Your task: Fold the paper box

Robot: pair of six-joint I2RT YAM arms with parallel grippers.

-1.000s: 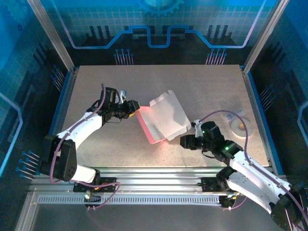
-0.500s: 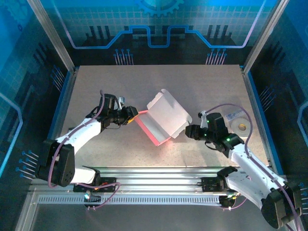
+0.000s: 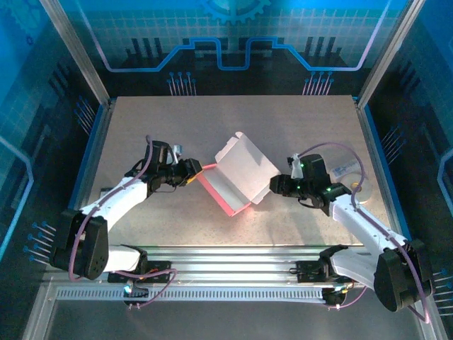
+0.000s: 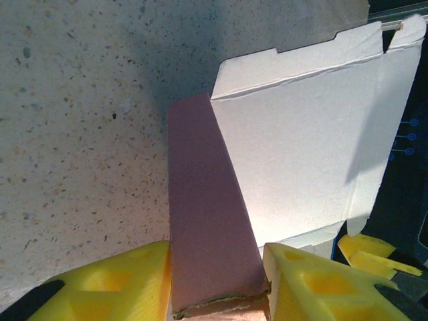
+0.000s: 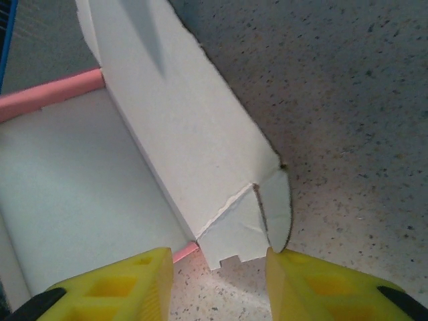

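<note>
The paper box [image 3: 241,172] lies half-formed at the table's middle, with a pink outer wall [image 4: 204,200] and a whitish lid panel [image 4: 307,140] standing up. My left gripper [image 3: 198,172] [image 4: 215,249] is shut on the pink wall from the box's left end, a yellow finger pressed to each side. At the box's right end, my right gripper [image 3: 274,186] [image 5: 219,253] is open. The small white end flap [image 5: 237,237] sits just ahead of its fingers, and the flap's rounded tab [image 5: 277,214] touches the right finger [image 5: 314,281]. The left finger stands apart from the cardboard.
A small white tape roll [image 3: 356,190] lies at the right, partly behind my right forearm. Blue rails [image 3: 90,156] edge the speckled table [image 3: 177,120] on both sides. Bare table surface lies behind and in front of the box.
My right gripper has moved away from the near edge, up to the box's right end flap. The left gripper has drawn slightly nearer with the pink wall, and the box has shifted a little.
</note>
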